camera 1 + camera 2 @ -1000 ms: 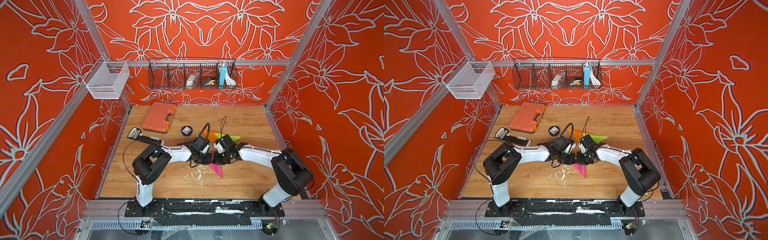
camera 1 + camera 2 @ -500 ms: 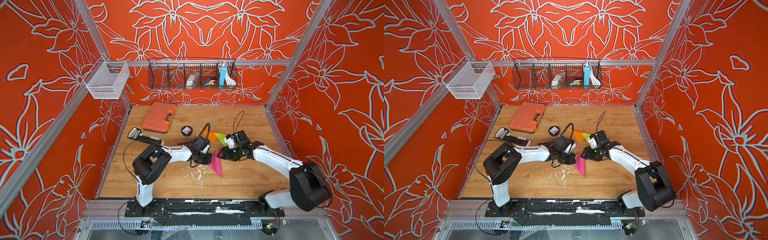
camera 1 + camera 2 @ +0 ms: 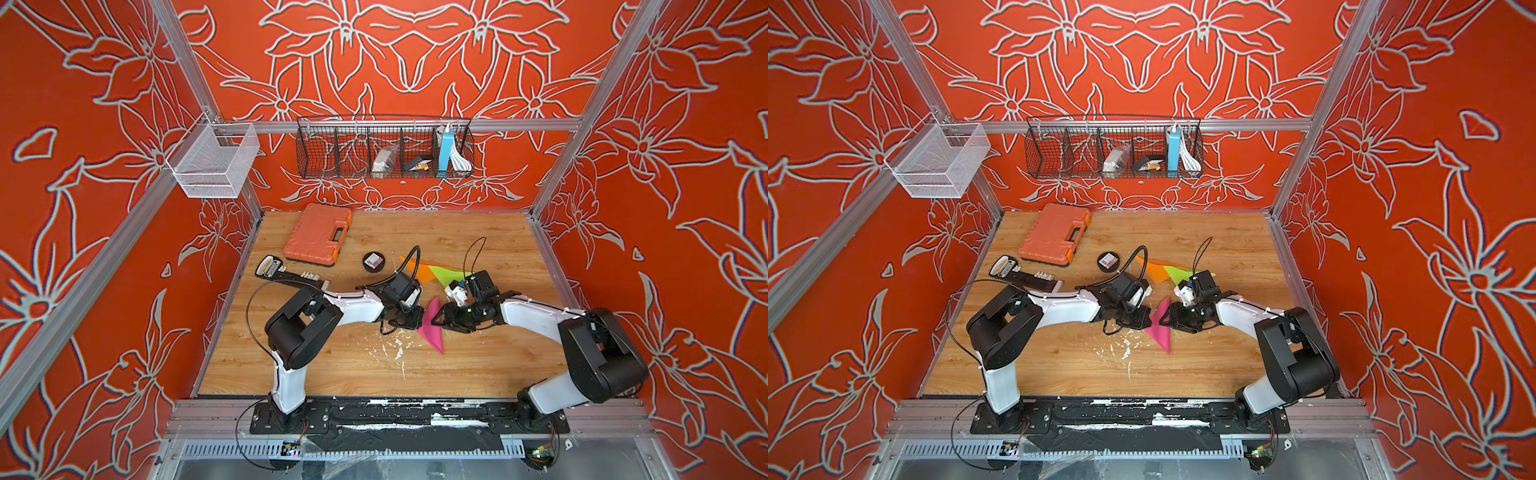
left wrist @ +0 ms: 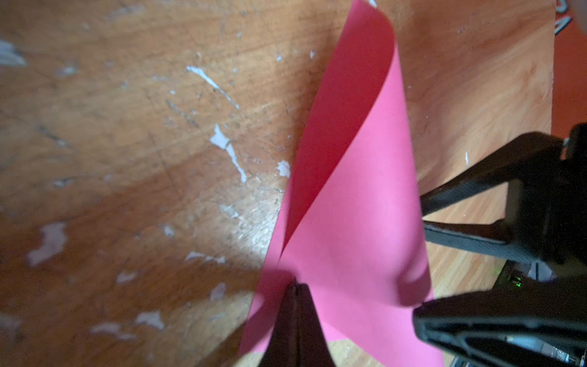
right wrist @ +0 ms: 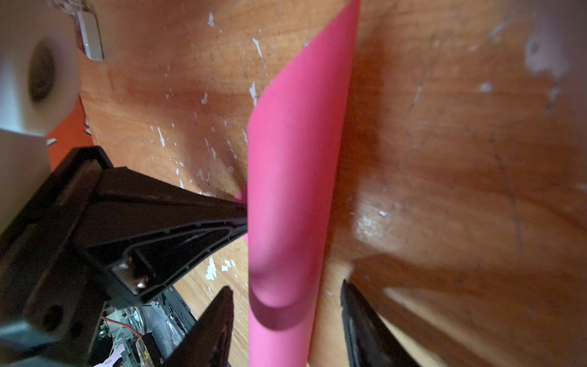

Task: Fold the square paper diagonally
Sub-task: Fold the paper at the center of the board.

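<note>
Walls (image 3: 415,62): orange-red, white flower outlines, on three sides; aluminium frame (image 3: 540,124) at corners and along the back

Table (image 3: 478,374): wood-grain board, scuffed and scratched; white flecks (image 3: 399,349) scattered near centre, toward the near edge

Black basket (image 3: 384,151): wire, hung on the back rail, divided into compartments; blue box (image 3: 444,151) and white cable (image 3: 457,160) at one end, other contents too small to name

White basket (image 3: 214,160): mesh, hung at the left rear corner

Case (image 3: 318,235): orange, closed, flat at rear left of table

Disc (image 3: 373,262): small, black, round, near the case

Orange sheet (image 3: 419,270), green sheet (image 3: 446,274): triangles, touching, flat on the board behind the grippers

Paper (image 3: 432,324): pink, mid-table between both grippers, bent over on itself in a loose rounded curl, not pressed flat; one point down on the board toward the near edge

Left gripper (image 4: 295,286): clamped on the paper where its two layers meet

Right gripper (image 5: 286,284): released, jaws spread either side of the paper's curl, fingers (image 5: 219,317) clear of it
</note>
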Tool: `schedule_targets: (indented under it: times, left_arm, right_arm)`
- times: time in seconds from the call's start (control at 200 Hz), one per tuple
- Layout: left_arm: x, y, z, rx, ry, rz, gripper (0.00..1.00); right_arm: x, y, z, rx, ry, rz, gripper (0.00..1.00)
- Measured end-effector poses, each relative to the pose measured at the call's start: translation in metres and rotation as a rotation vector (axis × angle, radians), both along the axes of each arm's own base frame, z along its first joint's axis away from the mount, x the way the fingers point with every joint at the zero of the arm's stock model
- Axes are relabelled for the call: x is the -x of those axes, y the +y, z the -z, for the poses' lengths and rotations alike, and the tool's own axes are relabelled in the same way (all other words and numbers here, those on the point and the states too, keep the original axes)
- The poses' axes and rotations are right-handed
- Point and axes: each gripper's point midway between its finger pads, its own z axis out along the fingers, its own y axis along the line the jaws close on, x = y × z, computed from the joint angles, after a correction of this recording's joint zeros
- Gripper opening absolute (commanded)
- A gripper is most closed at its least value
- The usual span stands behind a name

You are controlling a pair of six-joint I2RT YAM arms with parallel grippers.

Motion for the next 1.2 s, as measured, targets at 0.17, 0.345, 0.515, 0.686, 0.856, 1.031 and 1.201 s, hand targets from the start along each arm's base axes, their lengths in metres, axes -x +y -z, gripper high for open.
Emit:
schedule_targets:
  times: [0.17,0.345,0.515,0.686,0.856,1.031,1.201]
  left_arm:
    - [0.0,0.0,0.0,-0.002,-0.001,-0.001,0.0]
    - [0.0,0.0,0.0,-0.004,0.0,-0.001,0.0]
    - [-0.001,0.0,0.0,-0.006,0.003,-0.001,0.0]
    - [-0.001,0.0,0.0,-0.006,0.003,-0.001,0.0]
    - [-0.001,0.0,0.0,-0.007,0.002,-0.001,0.0]
    - [-0.001,0.0,0.0,-0.007,0.002,-0.001,0.0]
    - [-0.001,0.0,0.0,-0.008,0.0,-0.001,0.08]
  right_arm:
    - [-0.006,0.006,0.003,-0.041,-0.001,0.012,0.5]
    - [-0.005,0.01,0.006,-0.079,0.005,0.021,0.46]
    - [-0.006,0.013,0.006,-0.105,0.003,0.03,0.47]
    - [-0.008,0.015,0.003,-0.12,-0.006,0.033,0.41]
    - [-0.01,0.019,-0.001,-0.146,-0.012,0.034,0.31]
    - [-0.011,0.025,-0.002,-0.169,-0.015,0.023,0.23]
    - [-0.01,0.026,-0.002,-0.171,-0.017,0.019,0.14]
